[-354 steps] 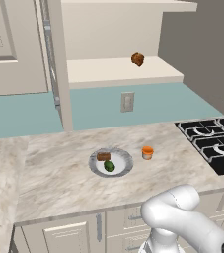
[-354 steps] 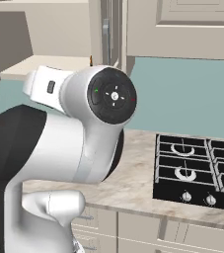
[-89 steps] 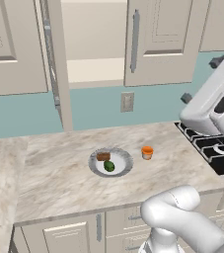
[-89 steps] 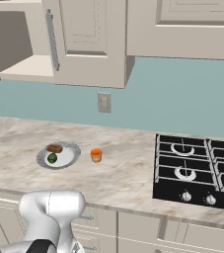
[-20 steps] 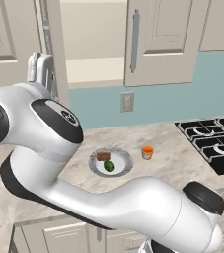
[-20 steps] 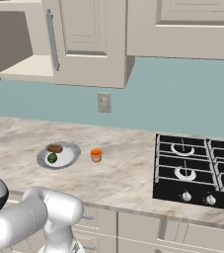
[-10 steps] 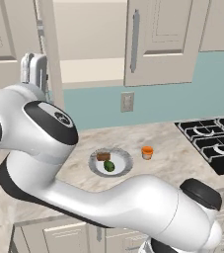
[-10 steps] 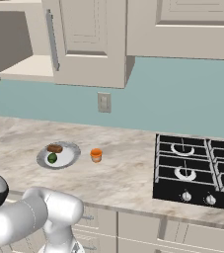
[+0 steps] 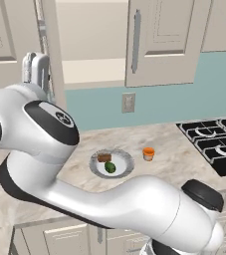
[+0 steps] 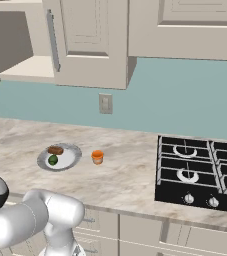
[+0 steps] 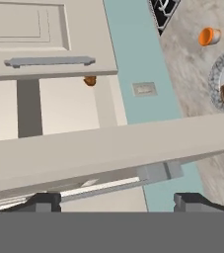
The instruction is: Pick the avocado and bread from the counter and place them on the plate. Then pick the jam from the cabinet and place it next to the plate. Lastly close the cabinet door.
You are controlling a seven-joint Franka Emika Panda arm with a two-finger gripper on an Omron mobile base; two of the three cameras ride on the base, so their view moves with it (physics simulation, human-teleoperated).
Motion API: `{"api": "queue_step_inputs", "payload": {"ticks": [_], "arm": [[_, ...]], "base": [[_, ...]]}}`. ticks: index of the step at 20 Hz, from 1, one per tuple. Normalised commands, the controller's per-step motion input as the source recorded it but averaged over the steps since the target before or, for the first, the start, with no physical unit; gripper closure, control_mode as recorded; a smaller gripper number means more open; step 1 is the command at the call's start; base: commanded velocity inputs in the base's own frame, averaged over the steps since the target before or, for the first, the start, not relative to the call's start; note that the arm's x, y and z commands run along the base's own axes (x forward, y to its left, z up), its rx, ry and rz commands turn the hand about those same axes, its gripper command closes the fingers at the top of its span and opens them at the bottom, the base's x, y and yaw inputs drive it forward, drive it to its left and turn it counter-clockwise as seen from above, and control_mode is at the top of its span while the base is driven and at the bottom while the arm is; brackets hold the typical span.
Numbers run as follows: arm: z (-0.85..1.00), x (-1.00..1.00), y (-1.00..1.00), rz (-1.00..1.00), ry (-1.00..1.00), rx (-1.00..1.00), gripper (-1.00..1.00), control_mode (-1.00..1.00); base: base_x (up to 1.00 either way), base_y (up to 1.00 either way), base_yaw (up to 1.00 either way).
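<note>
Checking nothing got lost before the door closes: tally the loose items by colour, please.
Orange: 1, the jam on the counter
Green: 1, the avocado on the plate
Tan-brown: 1, the bread on the plate
Dark brown-orange: 1, a lump in the cabinet
Total: 4

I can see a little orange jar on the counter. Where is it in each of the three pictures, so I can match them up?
Left base view: the jam stands on the counter, just right of the plate, left of the stove.
Right base view: the jam stands right of the plate, below the wall outlet.
Hand view: the jam lies near the top right corner, above the plate's rim.
Shared landmark: the plate beside it.
</note>
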Motion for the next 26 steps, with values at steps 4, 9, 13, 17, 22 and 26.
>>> {"api": "queue_step_inputs", "payload": {"ticks": [4,9,13,17,22,26], "arm": [[0.01,0.15,-0.31,0.00,0.00,0.00,-1.00,-1.00],[0.00,0.17,-0.33,0.00,0.00,0.00,-1.00,-1.00],[0.01,0.25,-0.36,0.00,0.00,0.00,-1.00,-1.00],[0.02,0.28,-0.35,0.00,0.00,0.00,-1.00,-1.00],[0.02,0.32,-0.35,0.00,0.00,0.00,-1.00,-1.00],[0.00,0.37,-0.36,0.00,0.00,0.00,-1.00,-1.00]], "base": [[0.00,0.00,0.00],[0.00,0.00,0.00],[0.00,0.00,0.00],[0.00,0.00,0.00],[0.00,0.00,0.00],[0.00,0.00,0.00]]}}
